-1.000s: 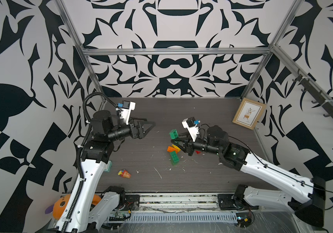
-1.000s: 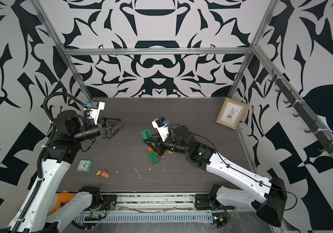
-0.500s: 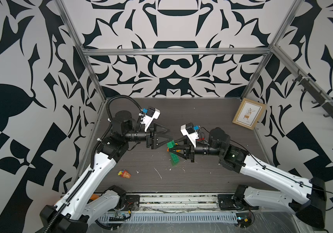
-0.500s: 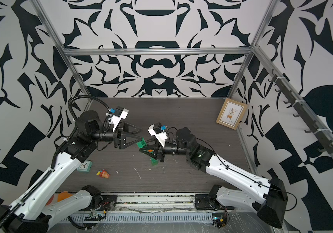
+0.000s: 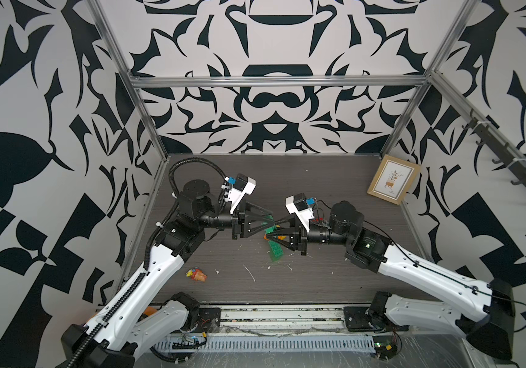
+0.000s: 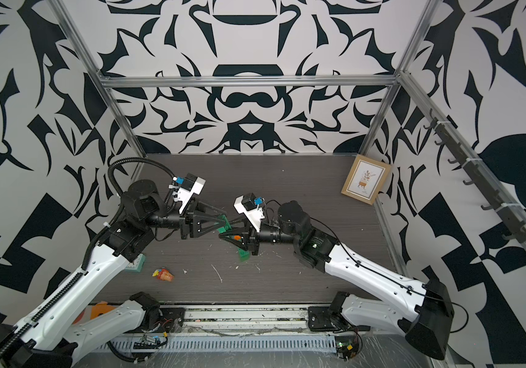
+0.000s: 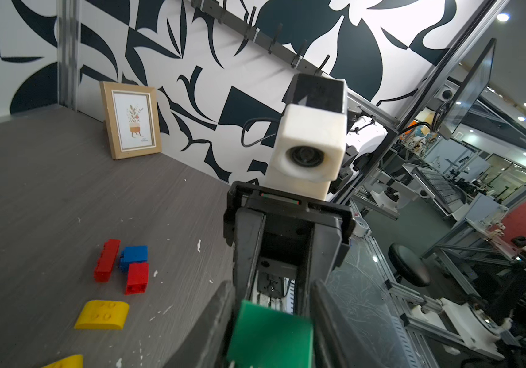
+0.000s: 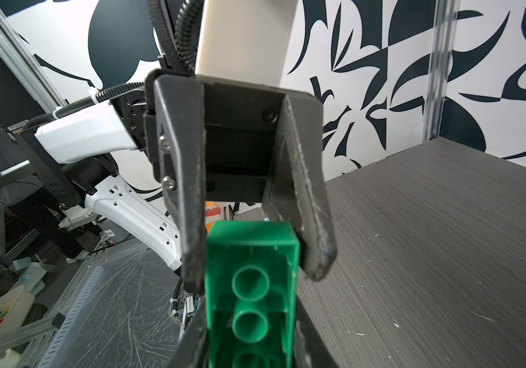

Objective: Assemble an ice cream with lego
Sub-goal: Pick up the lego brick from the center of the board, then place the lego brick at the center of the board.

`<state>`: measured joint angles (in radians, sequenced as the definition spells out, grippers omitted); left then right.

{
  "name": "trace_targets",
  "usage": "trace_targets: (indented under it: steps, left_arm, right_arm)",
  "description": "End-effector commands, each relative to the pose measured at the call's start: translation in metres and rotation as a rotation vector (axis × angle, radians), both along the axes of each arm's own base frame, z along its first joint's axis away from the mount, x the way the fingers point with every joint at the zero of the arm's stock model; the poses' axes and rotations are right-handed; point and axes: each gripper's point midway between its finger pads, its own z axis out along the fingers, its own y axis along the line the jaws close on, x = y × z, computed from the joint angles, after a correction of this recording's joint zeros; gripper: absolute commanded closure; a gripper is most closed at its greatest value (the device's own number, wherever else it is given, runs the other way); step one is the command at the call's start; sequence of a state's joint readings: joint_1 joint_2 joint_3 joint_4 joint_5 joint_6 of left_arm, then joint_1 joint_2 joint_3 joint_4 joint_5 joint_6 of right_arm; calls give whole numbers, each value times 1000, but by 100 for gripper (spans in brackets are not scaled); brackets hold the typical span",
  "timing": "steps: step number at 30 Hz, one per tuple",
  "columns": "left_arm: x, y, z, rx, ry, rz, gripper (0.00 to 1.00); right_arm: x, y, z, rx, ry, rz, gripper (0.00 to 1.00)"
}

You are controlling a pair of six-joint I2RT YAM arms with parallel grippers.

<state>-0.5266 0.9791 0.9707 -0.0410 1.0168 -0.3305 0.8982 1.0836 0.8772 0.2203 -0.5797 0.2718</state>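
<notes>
The table (image 5: 319, 178) is taken as the work surface, and the picture frame (image 5: 393, 182), propped against the wall at its far corner, as the reference.

Both arms are extended to a meeting point well apart from the frame, over the middle of the table. The left gripper (image 5: 269, 220) and the right gripper (image 5: 271, 231) are set tip to tip.

One green brick (image 8: 252, 274) is pinched by the right pincer at one end, with the left pincer closing around the other, and held clear of the table, with its hollow underside turned to the right wrist camera. This is judged to be a hand-over or re-grip, made so the brick can be turned for pressing onto another.

A second green brick (image 5: 276, 251) lies on the table beneath the meeting point. Two red bricks (image 7: 107, 259) (image 7: 136, 277), a blue brick (image 7: 134, 256) and a yellow brick (image 7: 102, 314) are left loose between the frame and the grippers, unassembled.

A small cone toy (image 5: 196, 274) is noted farthest from the frame.
</notes>
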Motion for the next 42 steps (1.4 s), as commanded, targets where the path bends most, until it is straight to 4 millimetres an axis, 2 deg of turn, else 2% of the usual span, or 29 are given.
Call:
trace_targets:
  steps: [1,5,8,13,15,19,21,23,25,26,27,29,32,35,38,42]
  left_arm:
    - [-7,-5,-1,-8,-5,-46,59]
    - [-9,-7,-2,-6,-1,-55,58]
    - [-11,-9,-2,-6,4,-66,45]
    - [-9,-12,-5,2,17,-65,44]
    - [-7,-12,-5,4,14,-57,51]
    - [-2,-13,-4,11,12,-31,77]
    - [7,-14,-6,30,27,19,85]
    - [17,-12,-12,84,61,92,89]
    - [36,-4,-29,191,113,236,97]
    - [47,5,-41,265,142,329,97]
    - [60,17,-55,344,172,439,97]
    - [85,55,-94,550,269,714,98]
    - [94,93,-145,746,396,890,100]
    - [96,97,-192,802,550,899,100]
    - [100,93,-236,875,664,873,98]
    - [100,98,-277,1030,750,862,97]
  right_arm:
    - [4,0,18,59,-48,-19,83]
    - [5,0,18,60,-46,-26,82]
    - [6,-1,18,63,-47,-34,81]
    - [8,-1,15,59,-46,-44,80]
    - [8,-2,15,59,-47,-44,80]
    - [8,-3,16,59,-45,-51,77]
    - [11,-5,15,59,-47,-80,68]
    - [21,-11,13,46,-40,-154,55]
    - [39,-24,5,-5,-25,-288,49]
    - [48,-33,0,-47,-22,-363,48]
    - [54,-42,-4,-78,-14,-421,47]
    - [64,-66,-7,-136,-13,-552,44]
    - [68,-98,-8,-193,-14,-682,42]
    - [67,-118,-11,-250,-13,-746,40]
    - [72,-135,-23,-353,-11,-822,38]
    - [73,-147,-40,-484,-26,-850,37]
